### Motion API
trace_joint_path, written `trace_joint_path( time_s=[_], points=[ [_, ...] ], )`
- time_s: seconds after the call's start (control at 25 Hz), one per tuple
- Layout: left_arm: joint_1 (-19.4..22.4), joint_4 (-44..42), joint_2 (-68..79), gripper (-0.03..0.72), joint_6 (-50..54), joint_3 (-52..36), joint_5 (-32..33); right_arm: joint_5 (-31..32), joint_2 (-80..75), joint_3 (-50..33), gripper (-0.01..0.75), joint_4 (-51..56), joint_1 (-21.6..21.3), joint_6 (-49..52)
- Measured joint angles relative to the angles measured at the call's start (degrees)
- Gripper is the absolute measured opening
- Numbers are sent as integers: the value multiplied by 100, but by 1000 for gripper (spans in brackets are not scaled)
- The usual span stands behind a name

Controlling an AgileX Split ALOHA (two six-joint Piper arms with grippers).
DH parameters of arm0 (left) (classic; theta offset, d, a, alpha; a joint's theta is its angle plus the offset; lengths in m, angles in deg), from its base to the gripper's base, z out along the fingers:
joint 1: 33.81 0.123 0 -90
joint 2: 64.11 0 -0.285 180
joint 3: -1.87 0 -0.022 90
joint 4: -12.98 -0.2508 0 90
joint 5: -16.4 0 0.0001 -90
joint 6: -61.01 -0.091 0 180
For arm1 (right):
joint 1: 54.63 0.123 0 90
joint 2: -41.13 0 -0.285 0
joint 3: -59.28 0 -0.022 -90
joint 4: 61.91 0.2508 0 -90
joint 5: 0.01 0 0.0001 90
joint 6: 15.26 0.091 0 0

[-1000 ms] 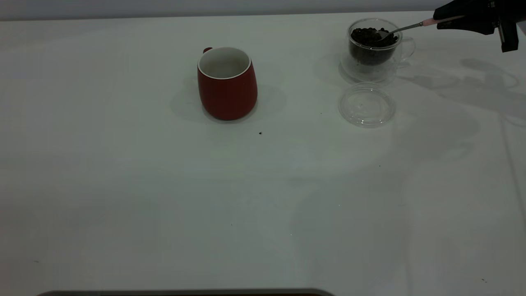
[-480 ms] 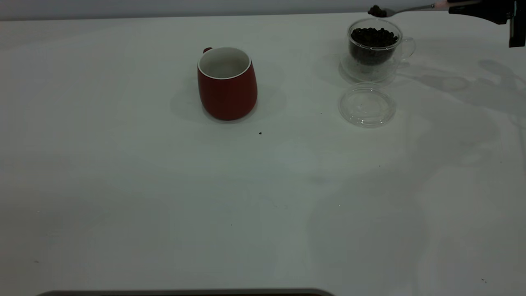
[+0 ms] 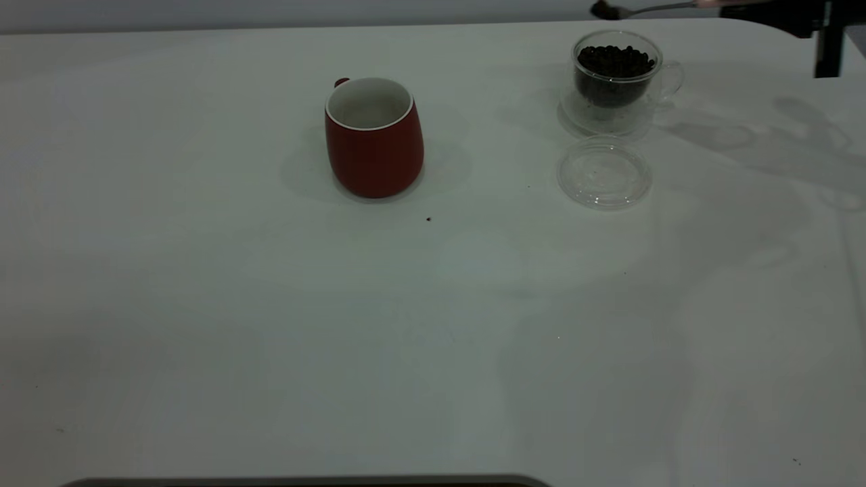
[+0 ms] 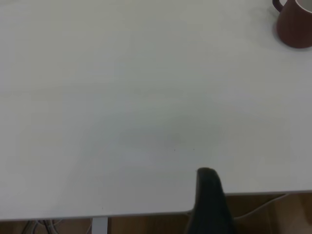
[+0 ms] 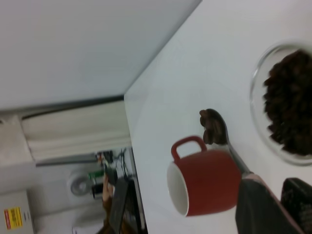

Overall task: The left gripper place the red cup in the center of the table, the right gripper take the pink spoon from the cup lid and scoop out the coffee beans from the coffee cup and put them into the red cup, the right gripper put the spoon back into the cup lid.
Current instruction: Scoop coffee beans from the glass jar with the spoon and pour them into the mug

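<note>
The red cup [image 3: 374, 138] stands upright on the table [image 3: 203, 304], left of centre at the back, and looks empty inside. The coffee cup [image 3: 616, 81] with coffee beans [image 3: 614, 59] stands at the back right. The cup lid [image 3: 603, 171] lies empty just in front of it. My right gripper [image 3: 744, 7] is shut on the pink spoon [image 3: 649, 9] and holds it level above the coffee cup. The spoon bowl carries a few beans [image 5: 213, 126]. The right wrist view shows the red cup [image 5: 204, 183] beyond the spoon. One finger [image 4: 209, 200] of the left gripper shows over the table's edge.
A few tiny dark specks lie on the table, one [image 3: 428, 219] just in front of the red cup. A dark rounded edge [image 3: 304, 481] runs along the near side of the exterior view. The table's edge [image 4: 146, 210] shows in the left wrist view.
The spoon has come up out of the coffee cup with beans in its bowl, and the right gripper has risen and shifted slightly left. The cups and lid have not moved.
</note>
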Motion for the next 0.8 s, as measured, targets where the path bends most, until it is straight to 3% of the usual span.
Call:
trace_joint_path(
  time_s=[0.8],
  points=[
    [0,0,0,587,0,0,0,0,0,0,99,450,2129,-134]
  ],
)
